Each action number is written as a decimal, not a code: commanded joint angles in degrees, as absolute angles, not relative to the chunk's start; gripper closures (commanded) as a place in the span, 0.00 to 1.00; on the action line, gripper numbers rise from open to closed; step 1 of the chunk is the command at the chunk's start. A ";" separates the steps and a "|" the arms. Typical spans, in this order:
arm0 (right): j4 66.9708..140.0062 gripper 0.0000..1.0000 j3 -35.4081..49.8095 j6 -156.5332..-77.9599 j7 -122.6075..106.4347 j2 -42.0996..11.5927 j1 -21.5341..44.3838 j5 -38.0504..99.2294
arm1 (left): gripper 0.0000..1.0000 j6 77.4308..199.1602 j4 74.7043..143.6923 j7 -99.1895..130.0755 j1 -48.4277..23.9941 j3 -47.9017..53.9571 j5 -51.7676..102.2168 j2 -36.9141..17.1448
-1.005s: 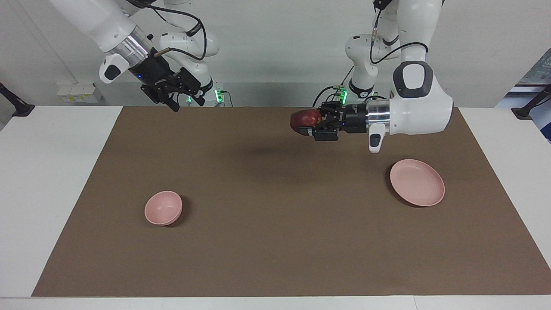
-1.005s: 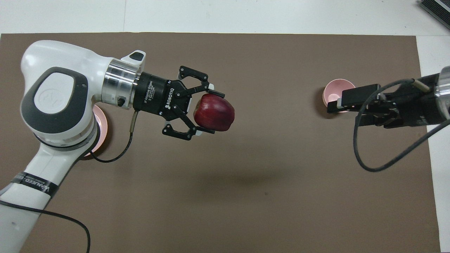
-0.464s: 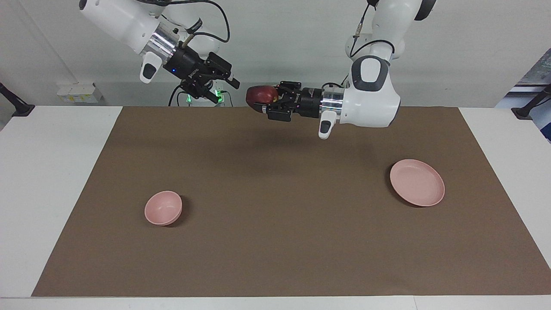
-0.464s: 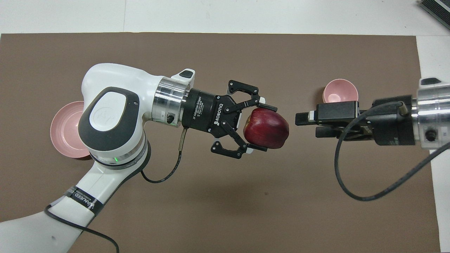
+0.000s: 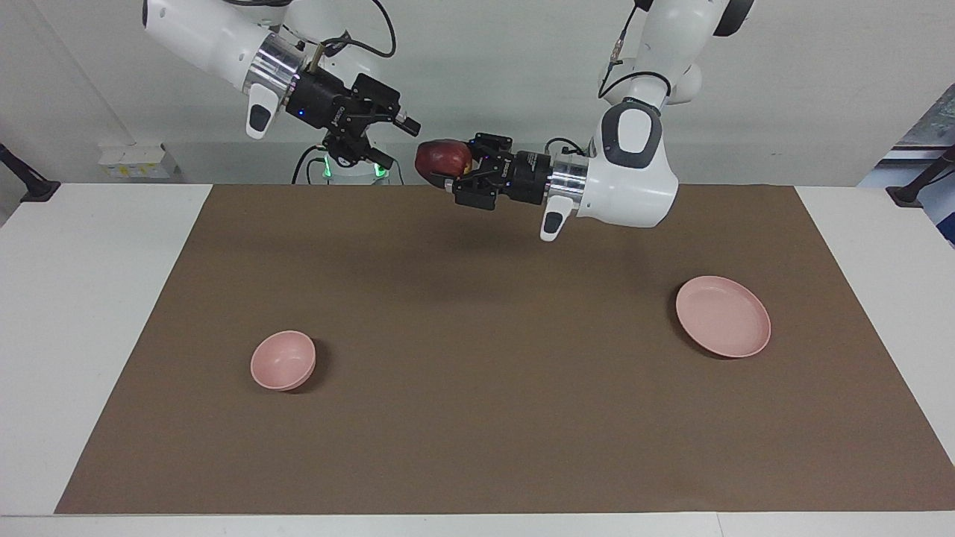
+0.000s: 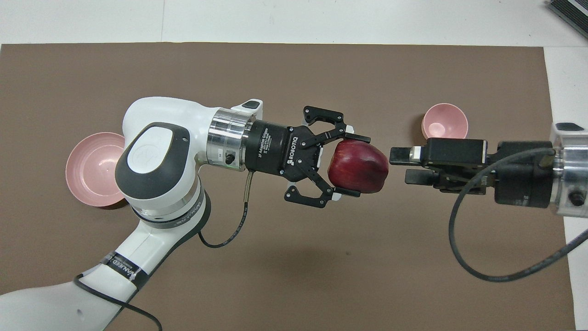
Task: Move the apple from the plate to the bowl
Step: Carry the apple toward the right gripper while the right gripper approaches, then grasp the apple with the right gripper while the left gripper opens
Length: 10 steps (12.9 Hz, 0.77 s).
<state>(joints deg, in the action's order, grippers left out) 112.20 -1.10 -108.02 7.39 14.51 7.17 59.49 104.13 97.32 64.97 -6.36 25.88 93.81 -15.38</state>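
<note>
My left gripper (image 5: 450, 170) is shut on the dark-red apple (image 5: 442, 158) and holds it high in the air over the mat's middle; the overhead view shows the left gripper (image 6: 356, 165) and the apple (image 6: 359, 166) too. My right gripper (image 5: 395, 142) is open, level with the apple, its fingertips a short gap from it and pointing at it; it also shows in the overhead view (image 6: 405, 165). The pink plate (image 5: 722, 315) (image 6: 92, 168) lies bare toward the left arm's end. The pink bowl (image 5: 282, 360) (image 6: 444, 122) stands empty toward the right arm's end.
A brown mat (image 5: 477, 432) covers most of the white table (image 5: 82, 298). A dark object (image 6: 569, 14) sits at the table's corner, farthest from the robots, at the right arm's end.
My left gripper has carried the apple up and toward the right arm's end. My right gripper has risen and swung in until its open fingers face the apple closely.
</note>
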 commanded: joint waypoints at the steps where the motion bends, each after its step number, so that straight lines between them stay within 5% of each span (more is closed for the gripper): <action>1: 116.27 0.00 -0.88 -111.78 5.19 16.44 7.03 64.92 | 1.00 105.47 97.82 65.39 -6.77 26.97 96.59 -14.85; 10: 120.67 0.00 -0.53 -115.58 4.22 17.75 10.20 68.03 | 1.00 108.10 96.15 65.39 -6.68 29.27 98.09 -15.12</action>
<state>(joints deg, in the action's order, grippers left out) 117.93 -0.73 -115.11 6.07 15.57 10.35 66.40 107.00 96.87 64.97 -6.42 29.25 96.72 -15.35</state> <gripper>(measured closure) 0.000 0.189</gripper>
